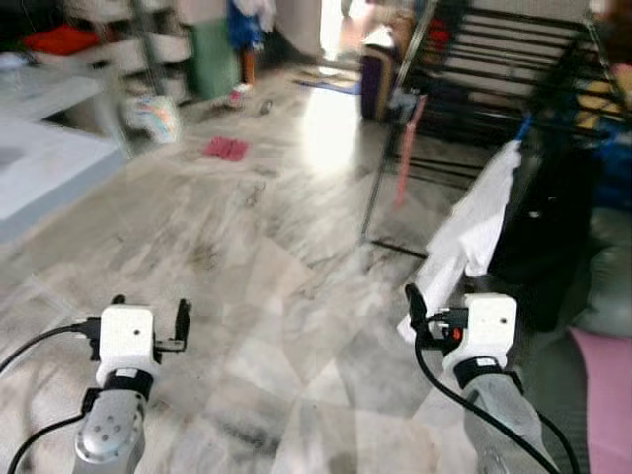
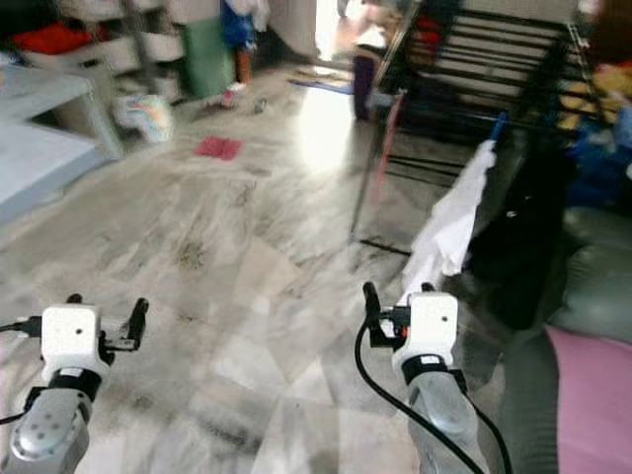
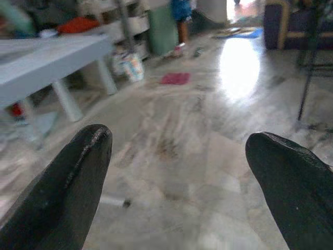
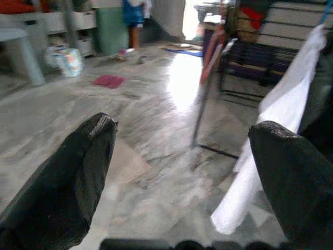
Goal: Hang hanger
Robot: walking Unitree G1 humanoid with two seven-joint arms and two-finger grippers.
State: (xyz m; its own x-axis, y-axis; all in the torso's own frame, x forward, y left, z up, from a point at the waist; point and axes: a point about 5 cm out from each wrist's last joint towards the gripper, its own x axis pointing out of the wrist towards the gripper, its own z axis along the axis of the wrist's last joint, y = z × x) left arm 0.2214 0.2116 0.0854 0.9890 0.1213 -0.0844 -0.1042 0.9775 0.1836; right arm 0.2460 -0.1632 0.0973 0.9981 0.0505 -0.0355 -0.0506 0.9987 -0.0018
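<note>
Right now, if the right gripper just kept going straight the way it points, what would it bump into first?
Probably nothing soon. The right gripper, fingers open, points over bare marble floor toward the thin leg of the metal rack. The white cloth hangs just to its right and might brush it; depth is unclear.

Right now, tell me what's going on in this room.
The robot stands on a marble floor with both arms held out in front. Left gripper and right gripper are open and hold nothing; no hanger is in hand. To its right, a white garment and a dark one hang at a black metal rack. A white table stands to its left. The head views are slightly blurred.
</note>
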